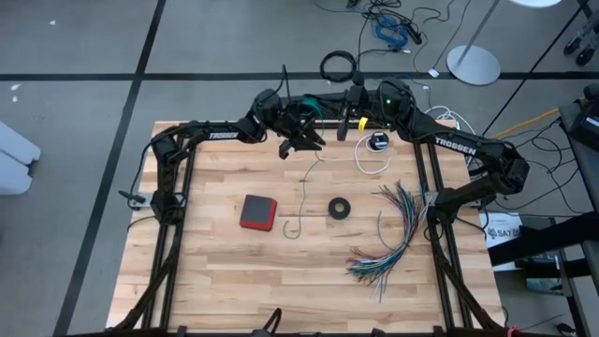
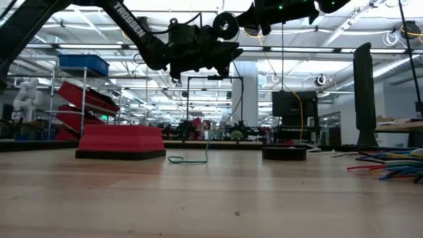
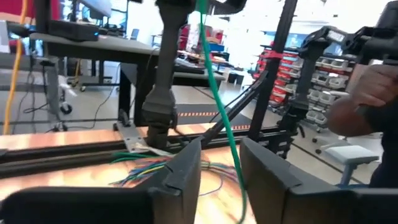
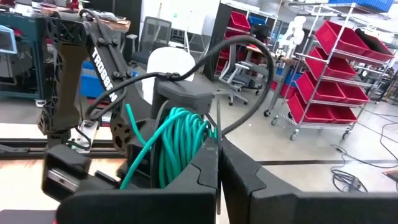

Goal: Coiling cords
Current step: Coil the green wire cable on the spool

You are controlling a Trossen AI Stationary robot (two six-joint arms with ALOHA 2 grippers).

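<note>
Two hands meet high over the bench's far edge. The left hand has its fingers spread, with the green cord running down between them, untouched as far as the left wrist view shows. From there the cord hangs to the bench and ends beside the red box. The right hand is pressed together just beside green loops wound on the left arm. The white cord lies behind the black ring.
</note>
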